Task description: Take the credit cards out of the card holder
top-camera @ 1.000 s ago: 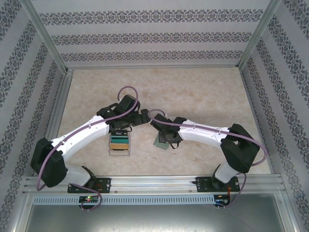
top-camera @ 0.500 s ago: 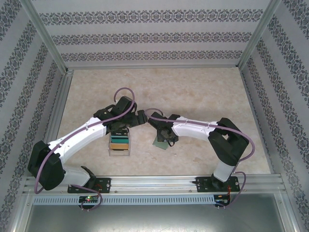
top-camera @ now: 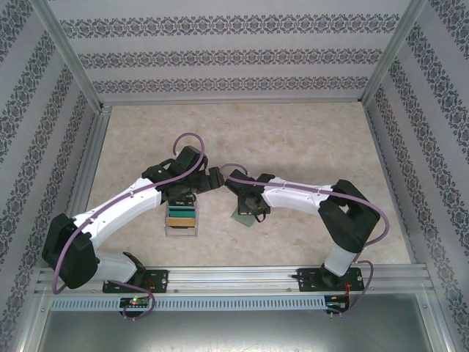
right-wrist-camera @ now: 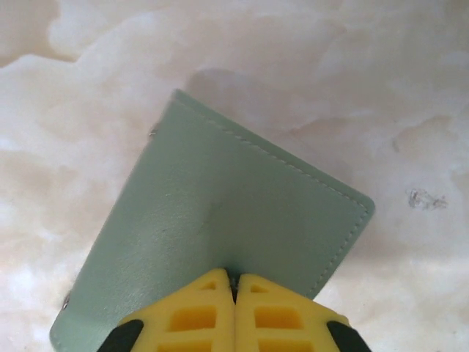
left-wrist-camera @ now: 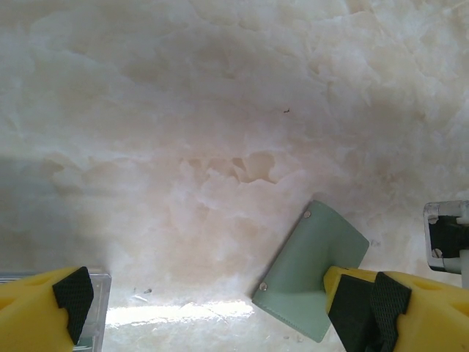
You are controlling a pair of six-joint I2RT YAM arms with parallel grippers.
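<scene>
The sage-green card holder (right-wrist-camera: 220, 220) lies folded shut and flat on the marble table, so the credit cards are hidden. My right gripper (right-wrist-camera: 234, 282) is shut, its yellow fingertips pressed together over the holder's face, with nothing seen between them. From above, the right gripper (top-camera: 253, 207) sits over the holder (top-camera: 240, 218). My left gripper (left-wrist-camera: 212, 312) is open and hovers well above bare table, its right finger (left-wrist-camera: 359, 308) overlapping the right gripper in its view. From above, the left gripper (top-camera: 181, 198) hangs just beyond the tray.
A clear plastic tray (top-camera: 182, 229) holding staggered coloured cards stands left of the holder, and its corner (left-wrist-camera: 99, 290) shows by my left finger. Metal frame rails and patterned walls enclose the table. The two wrists are close together at the table's middle.
The right gripper has gone from partly open to shut at the holder. The right arm has drawn its elbow in slightly, while the holder and the tray stay in place.
</scene>
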